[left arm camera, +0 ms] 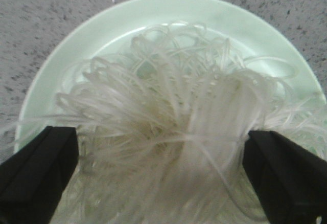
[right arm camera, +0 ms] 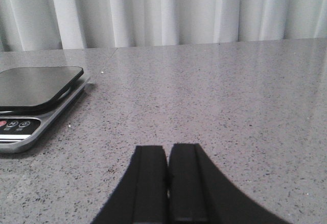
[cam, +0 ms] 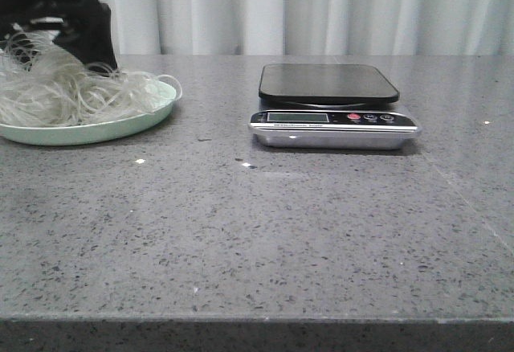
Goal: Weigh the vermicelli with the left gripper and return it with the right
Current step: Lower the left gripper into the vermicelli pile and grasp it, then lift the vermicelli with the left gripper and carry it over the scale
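Observation:
The vermicelli [cam: 56,87], a fluffy tangle of thin whitish strands, lies on a pale green plate [cam: 120,127] at the far left of the grey table. My left gripper [left arm camera: 161,147] is open, its black fingers [left arm camera: 38,162] on either side of the vermicelli [left arm camera: 168,127] just above the plate [left arm camera: 92,35]. In the front view only the left arm's black body [cam: 72,14] shows behind the noodles. The kitchen scale [cam: 329,103] with a black top stands empty at the middle back. My right gripper [right arm camera: 167,155] is shut and empty, low over bare table right of the scale [right arm camera: 30,96].
A white curtain [cam: 321,6] hangs behind the table's far edge. The table's front edge [cam: 257,318] runs across the bottom of the front view. The right arm is out of the front view.

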`<state>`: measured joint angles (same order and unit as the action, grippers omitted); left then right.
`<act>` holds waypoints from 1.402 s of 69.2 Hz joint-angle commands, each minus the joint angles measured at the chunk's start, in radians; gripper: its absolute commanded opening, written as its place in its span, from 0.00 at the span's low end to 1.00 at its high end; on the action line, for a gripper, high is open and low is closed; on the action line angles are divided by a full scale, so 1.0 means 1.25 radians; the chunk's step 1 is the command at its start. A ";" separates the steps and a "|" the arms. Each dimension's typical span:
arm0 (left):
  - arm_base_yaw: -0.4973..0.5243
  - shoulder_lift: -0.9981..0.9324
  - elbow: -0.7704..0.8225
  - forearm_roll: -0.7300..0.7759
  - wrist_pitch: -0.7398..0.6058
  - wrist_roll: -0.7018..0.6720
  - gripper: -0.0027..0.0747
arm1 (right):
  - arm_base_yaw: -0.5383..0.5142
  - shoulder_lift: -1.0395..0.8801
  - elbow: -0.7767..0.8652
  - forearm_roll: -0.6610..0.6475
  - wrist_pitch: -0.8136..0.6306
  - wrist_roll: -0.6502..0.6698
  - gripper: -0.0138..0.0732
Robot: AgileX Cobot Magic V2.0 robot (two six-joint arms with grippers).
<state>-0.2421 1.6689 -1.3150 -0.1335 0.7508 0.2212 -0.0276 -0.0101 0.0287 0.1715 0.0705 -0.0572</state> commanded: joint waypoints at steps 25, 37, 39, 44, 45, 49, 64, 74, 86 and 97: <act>-0.006 0.020 -0.024 -0.005 0.022 -0.001 0.48 | -0.003 -0.013 -0.007 -0.001 -0.061 0.000 0.33; -0.006 0.020 -0.032 -0.005 0.037 -0.001 0.22 | -0.003 -0.013 -0.007 -0.001 -0.061 0.000 0.33; -0.006 0.018 -0.036 -0.005 0.043 -0.001 0.23 | -0.003 -0.013 -0.007 -0.001 -0.061 0.000 0.33; -0.006 0.016 -0.055 -0.005 0.068 -0.001 0.22 | -0.003 -0.013 -0.007 -0.001 -0.061 0.000 0.33; -0.006 0.016 -0.064 -0.005 0.074 -0.001 0.22 | -0.003 -0.013 -0.007 -0.001 -0.061 0.000 0.33; -0.006 0.013 -0.092 -0.005 0.100 -0.001 0.22 | -0.003 -0.013 -0.007 -0.001 -0.061 0.000 0.33; -0.006 0.007 -0.255 -0.010 0.207 -0.001 0.22 | -0.003 -0.013 -0.007 -0.001 -0.061 0.000 0.33; -0.006 0.002 -0.372 -0.059 0.230 -0.001 0.22 | -0.003 -0.013 -0.007 -0.001 -0.061 0.000 0.33; -0.016 0.002 -0.491 -0.193 0.230 -0.001 0.22 | -0.003 -0.013 -0.007 -0.001 -0.052 0.000 0.33; -0.073 0.004 -0.511 -0.227 0.149 -0.001 0.22 | -0.003 -0.013 -0.007 -0.001 -0.052 0.000 0.33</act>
<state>-0.2893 1.7265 -1.9111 -0.3481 1.0515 0.2227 -0.0276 -0.0101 0.0287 0.1715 0.0748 -0.0572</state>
